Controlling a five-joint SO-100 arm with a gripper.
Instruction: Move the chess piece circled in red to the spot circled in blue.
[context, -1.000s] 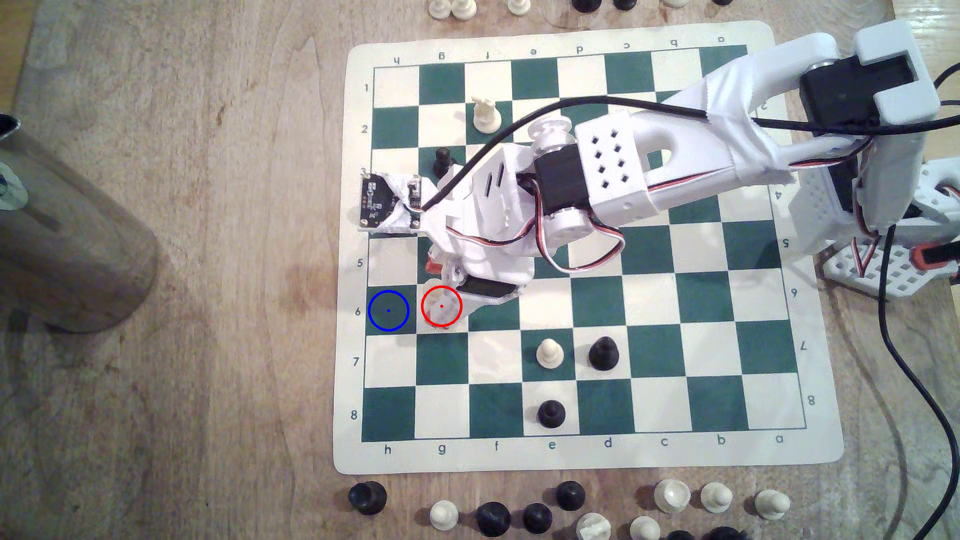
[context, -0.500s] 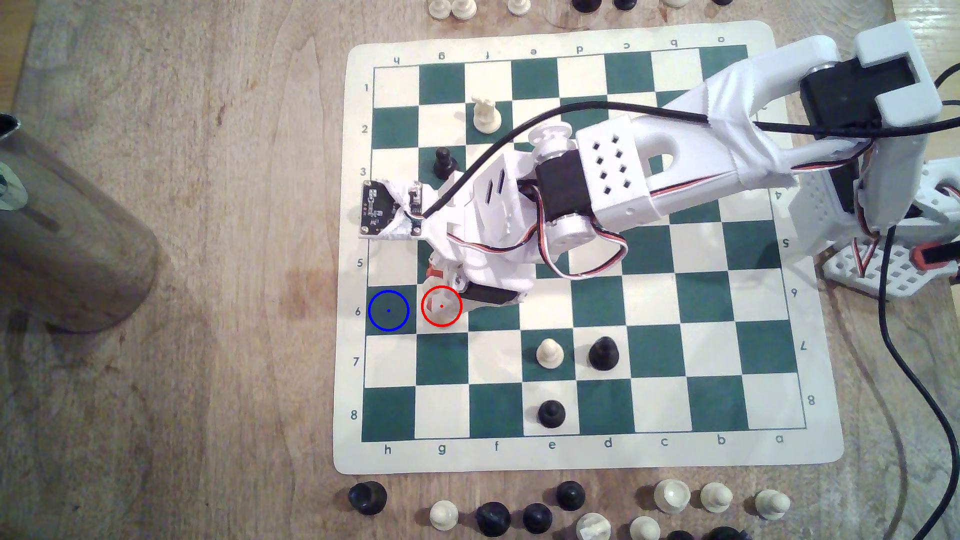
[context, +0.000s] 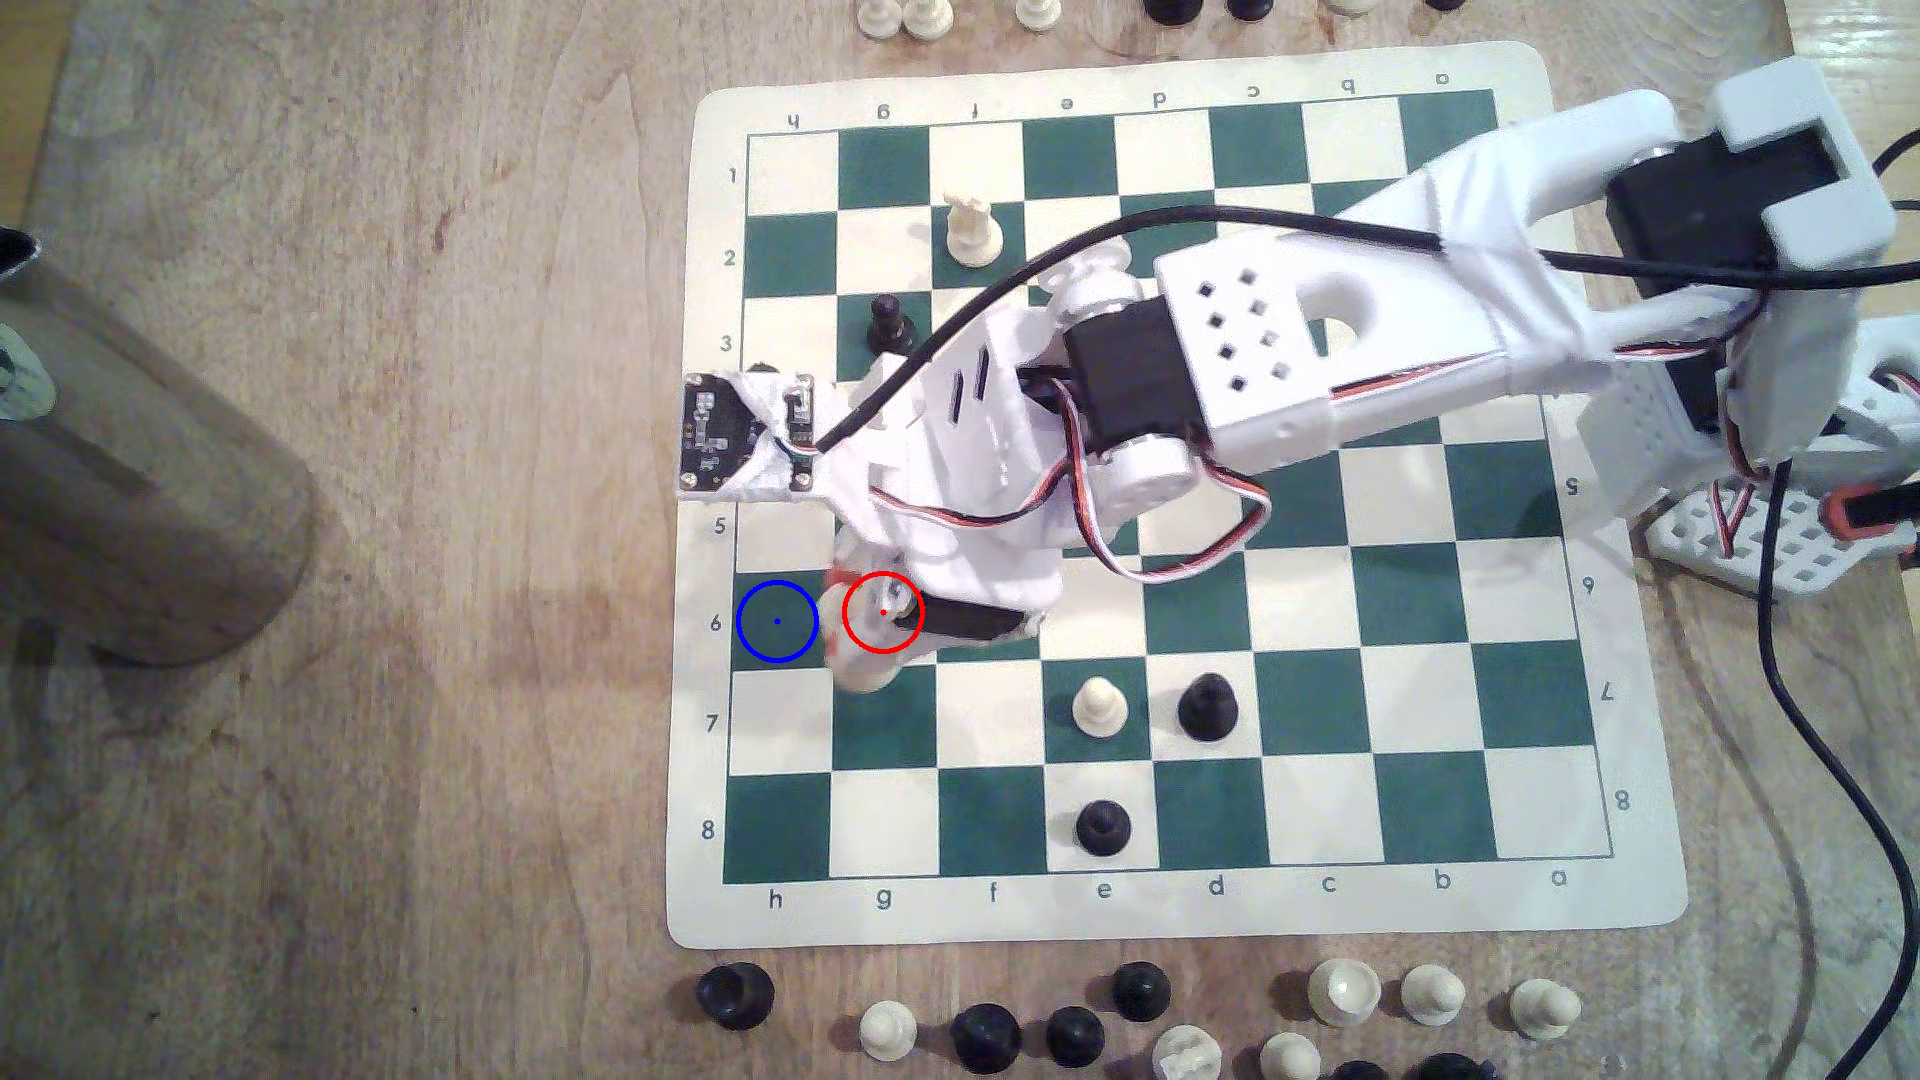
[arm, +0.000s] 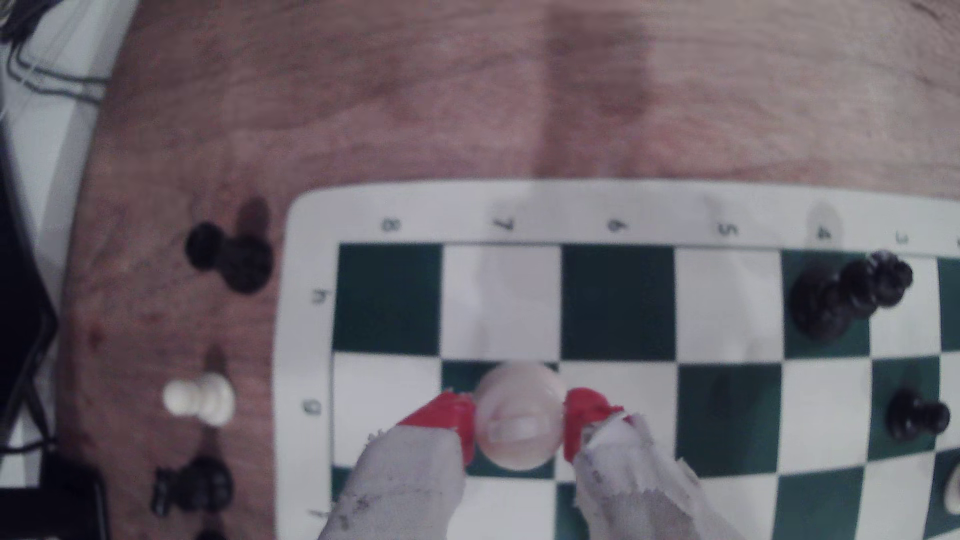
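Lifted off its square since before, chess piece (arm: 521, 415) clenched in hand (arm: 519, 423), arm stretched low across board mat (context: 1621, 903)

The board mat (context: 1174, 914) lies on the table (context: 416, 519). The gripper (arm: 519, 423) holds the chess piece (arm: 519, 415) between its fingertips, near the mat's edge with column h, just beside the spot (context: 777, 621) (toward the exterior view's right). More pieces stand on the table along two opposite edges of the mat.
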